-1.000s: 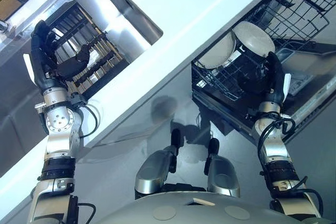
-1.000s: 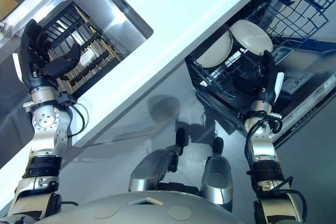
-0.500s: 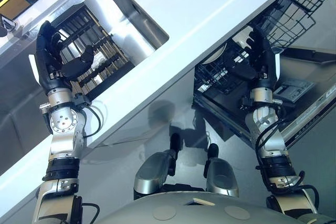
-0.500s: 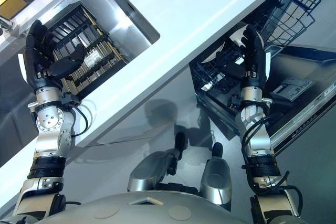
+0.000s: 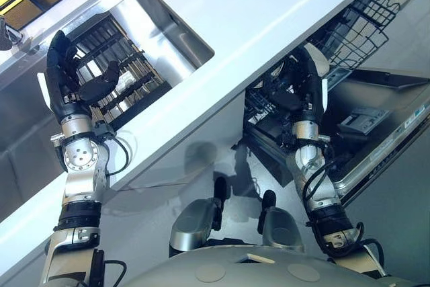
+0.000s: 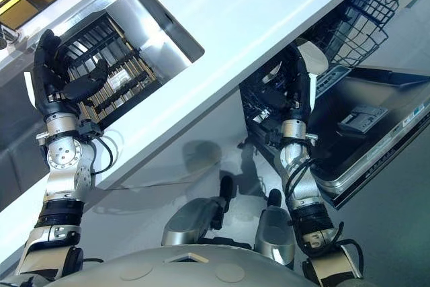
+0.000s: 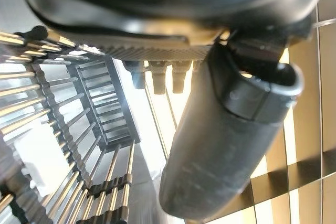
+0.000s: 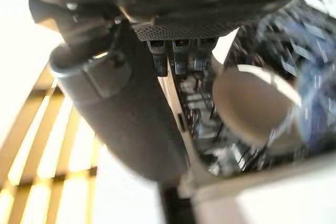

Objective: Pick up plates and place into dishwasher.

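Observation:
A white plate (image 5: 322, 59) stands in the dark wire dishwasher rack (image 5: 353, 28) under the counter's edge; it looks round and pale in the right wrist view (image 8: 252, 103). My right hand (image 5: 306, 92) is raised in front of that rack, just beside the plate, fingers straight and holding nothing, so it is open. My left hand (image 5: 66, 75) is held up over the sink's slatted dish rack (image 5: 124, 75), fingers spread and thumb out, also open and empty. The left wrist view looks past the thumb (image 7: 226, 145) at the rack's metal bars (image 7: 47, 129).
A white counter (image 5: 269, 11) runs between the steel sink (image 5: 158, 21) and the dishwasher. The lowered dishwasher door (image 5: 376, 129) juts out at the right beside my right arm. Grey floor lies below.
My right hand has swung up and to the left, from below the racked plates to the counter's edge beside them. The left hand has barely moved. The camera has shifted a little.

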